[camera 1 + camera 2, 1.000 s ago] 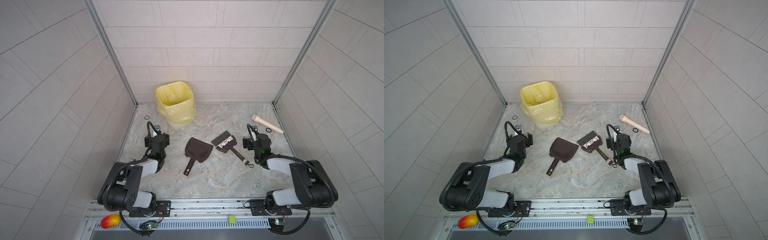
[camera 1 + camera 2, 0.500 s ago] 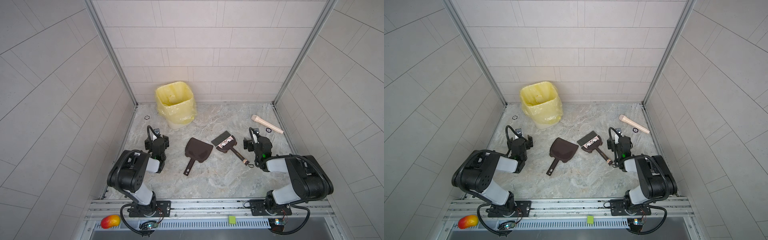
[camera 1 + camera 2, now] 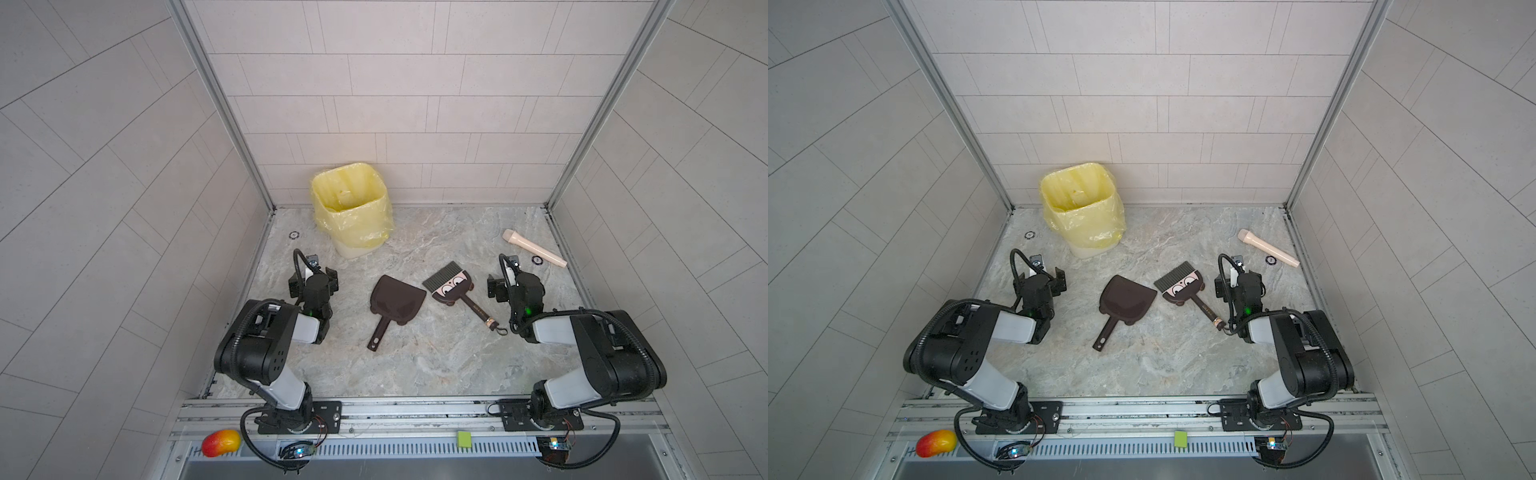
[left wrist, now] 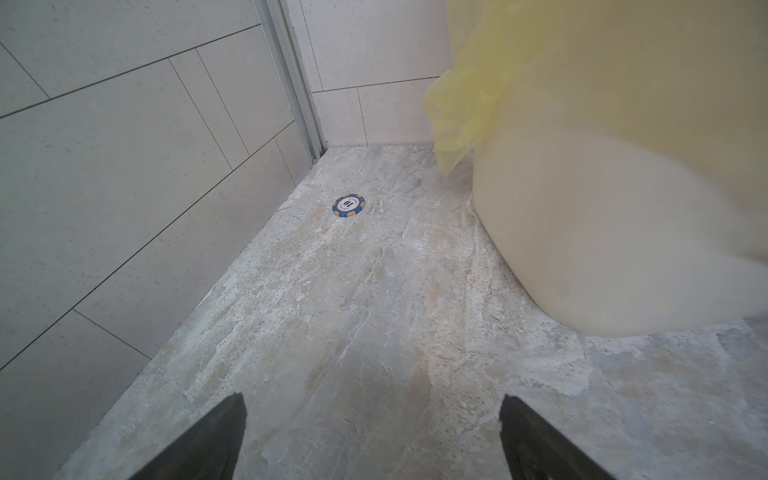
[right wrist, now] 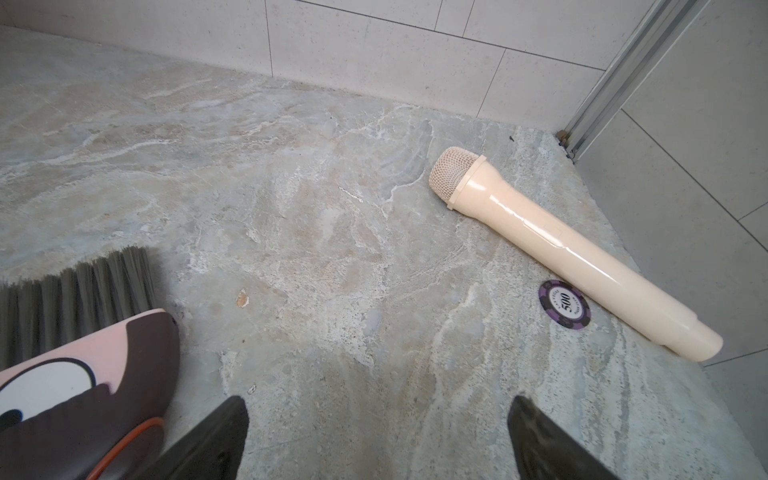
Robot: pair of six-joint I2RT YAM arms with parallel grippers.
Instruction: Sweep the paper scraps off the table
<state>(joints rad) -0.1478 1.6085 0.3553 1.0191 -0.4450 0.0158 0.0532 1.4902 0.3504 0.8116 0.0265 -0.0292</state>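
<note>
Arms folded back since 1 second ago; left end effector [image 4: 371, 401], right end effector [image 5: 376, 401] spread, empty; brush [image 3: 446, 284], dustpan [image 3: 397, 301] idle; worktop [image 3: 436, 357] shows no paper scraps; task likely done.

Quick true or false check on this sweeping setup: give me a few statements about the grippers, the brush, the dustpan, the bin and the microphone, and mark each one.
1. The left gripper and the right gripper are both open and hold nothing. True.
2. The right gripper grips the brush. False: the brush lies free on the table, beside the dustpan.
3. The dustpan's handle points toward the front rail. True.
4. The bin carries a yellow liner. True.
5. The toy microphone stands upright in the bin. False: it lies flat on the table, next to a purple poker chip.
</note>
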